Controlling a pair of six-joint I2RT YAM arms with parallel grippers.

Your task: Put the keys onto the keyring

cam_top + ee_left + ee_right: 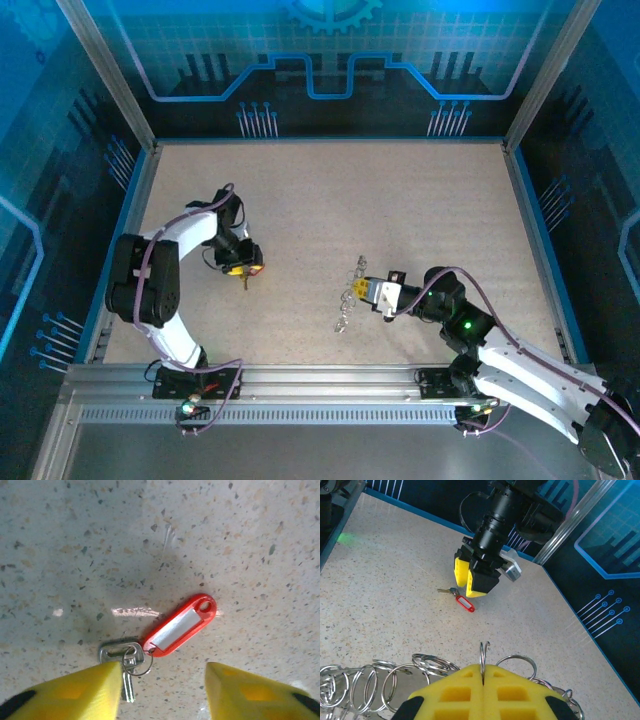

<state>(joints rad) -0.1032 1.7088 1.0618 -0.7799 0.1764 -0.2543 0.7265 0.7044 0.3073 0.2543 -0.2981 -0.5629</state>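
Closest to the arm bases, the right end effector (484, 669) pinches one loop of the keyring (385, 680), whose chain is held up above the counter (395, 580). Farther off, the left end effector (165, 680) hovers with fingers spread over the key (119, 651) and its red tag (181, 626). The key sits by one fingertip, so centre over it before closing.

1. Left wrist cam: key (119, 651) blade is going under a yellow fingertip (75, 692) of the left gripper (162, 685); its tip is showing beside it.
2. Both fingertips are running off the btm edge.
3. Right wrist cam: keyring (427, 662) is running off the left edge & behind the right gripper (483, 672); lower part of the pinched ring is hiding btwn the pads.
4. Top cam: key is showing too small to tell blade from head.
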